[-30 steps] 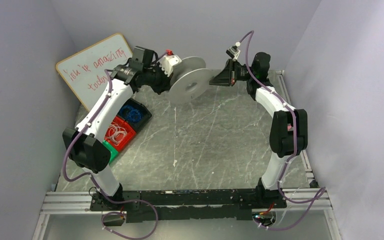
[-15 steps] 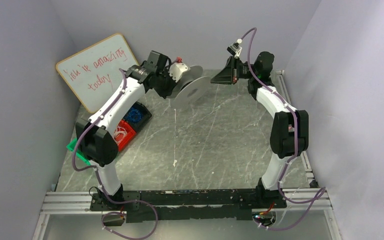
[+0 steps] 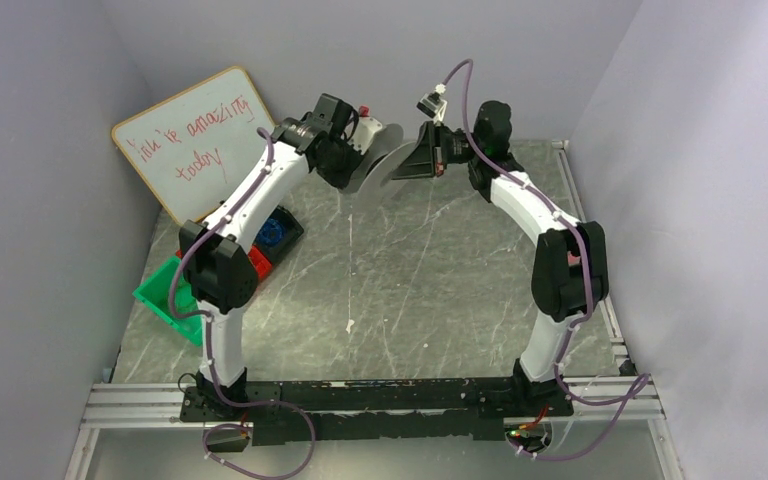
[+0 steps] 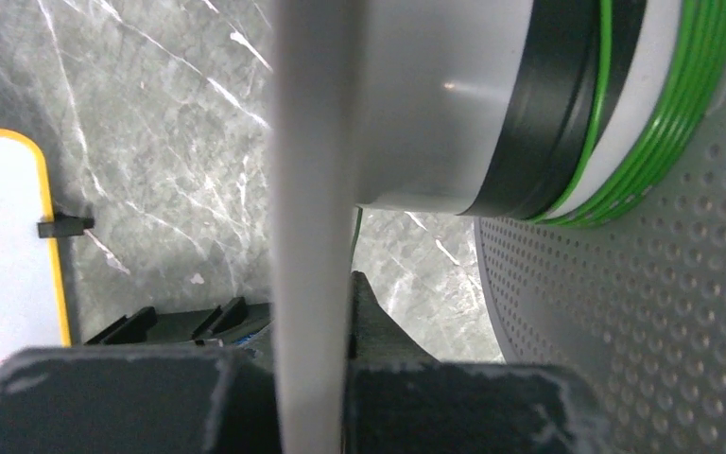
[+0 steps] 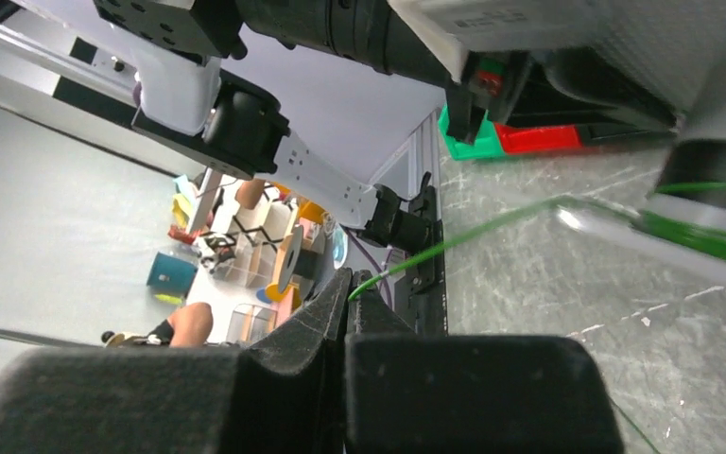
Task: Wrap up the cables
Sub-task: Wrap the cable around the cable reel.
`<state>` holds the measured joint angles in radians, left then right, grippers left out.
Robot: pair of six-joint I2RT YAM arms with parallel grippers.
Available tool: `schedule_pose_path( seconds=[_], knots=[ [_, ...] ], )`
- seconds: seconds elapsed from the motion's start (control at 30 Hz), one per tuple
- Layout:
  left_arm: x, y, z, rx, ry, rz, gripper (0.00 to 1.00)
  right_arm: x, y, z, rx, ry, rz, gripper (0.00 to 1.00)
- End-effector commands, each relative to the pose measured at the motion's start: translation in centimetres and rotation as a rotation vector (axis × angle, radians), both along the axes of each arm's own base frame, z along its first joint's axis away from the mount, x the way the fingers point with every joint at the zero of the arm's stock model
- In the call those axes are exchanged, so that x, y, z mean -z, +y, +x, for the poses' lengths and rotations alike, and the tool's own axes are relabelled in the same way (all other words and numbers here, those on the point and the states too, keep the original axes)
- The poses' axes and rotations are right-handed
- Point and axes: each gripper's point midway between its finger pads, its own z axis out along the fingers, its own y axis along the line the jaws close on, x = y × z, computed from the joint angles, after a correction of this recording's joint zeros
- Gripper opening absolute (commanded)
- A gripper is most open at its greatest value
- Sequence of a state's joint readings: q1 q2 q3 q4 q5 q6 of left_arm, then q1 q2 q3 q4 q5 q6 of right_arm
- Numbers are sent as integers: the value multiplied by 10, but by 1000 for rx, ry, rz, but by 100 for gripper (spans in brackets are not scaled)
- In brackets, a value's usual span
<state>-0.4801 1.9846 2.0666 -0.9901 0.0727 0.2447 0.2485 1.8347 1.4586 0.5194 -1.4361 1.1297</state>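
A grey spool (image 3: 378, 152) hangs in the air at the back of the table, edge-on to the top camera. My left gripper (image 3: 358, 150) is shut on one of its flanges (image 4: 312, 189), which fills the gap between the jaws. Green cable (image 4: 682, 123) is wound in several turns on the hub, next to the perforated far flange (image 4: 643, 312). My right gripper (image 3: 402, 165) sits close to the spool's right side. Its jaws (image 5: 348, 284) are shut on the cable's free end, and the cable (image 5: 454, 244) runs slack, in a bend, from there to the spool (image 5: 709, 236).
A whiteboard (image 3: 190, 140) leans on the back left wall. Green (image 3: 170, 295), red (image 3: 260, 262) and black (image 3: 278, 232) bins sit under the left arm; the black one holds blue coils. The walls close in on both sides.
The left arm has turned the spool edge-on, almost in place. The right gripper has moved left, up to the spool. The green bin now shows from under the left arm.
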Motion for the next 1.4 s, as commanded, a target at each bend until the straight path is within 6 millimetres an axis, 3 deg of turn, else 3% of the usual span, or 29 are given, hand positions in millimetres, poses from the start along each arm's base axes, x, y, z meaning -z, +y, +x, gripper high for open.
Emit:
schedule_pose_path(
  seconds=[0.0, 0.13, 0.47, 0.73, 1.07, 1.2, 1.37],
  knots=[
    [-14, 13, 24, -183, -50, -15, 2, -16, 13, -14, -50, -135, -1, 2],
    [-14, 13, 29, -234, -55, -27, 2, 9, 24, 7, 94, -226, -185, 4],
    [-38, 19, 51, -395, -57, -167, 2, 43, 56, -26, 6, -324, -318, 5],
    [-51, 45, 71, -502, -7, -331, 2, 57, 65, -38, -36, -402, -387, 6],
    [-87, 76, 82, -519, 31, -619, 2, 77, 70, -37, -64, -364, -398, 5],
    [-114, 95, 84, -506, 10, -744, 2, 88, 71, -37, -74, -337, -406, 4],
    [-142, 103, 76, -451, -24, -823, 2, 95, 66, -30, -63, -310, -411, 4]
  ],
)
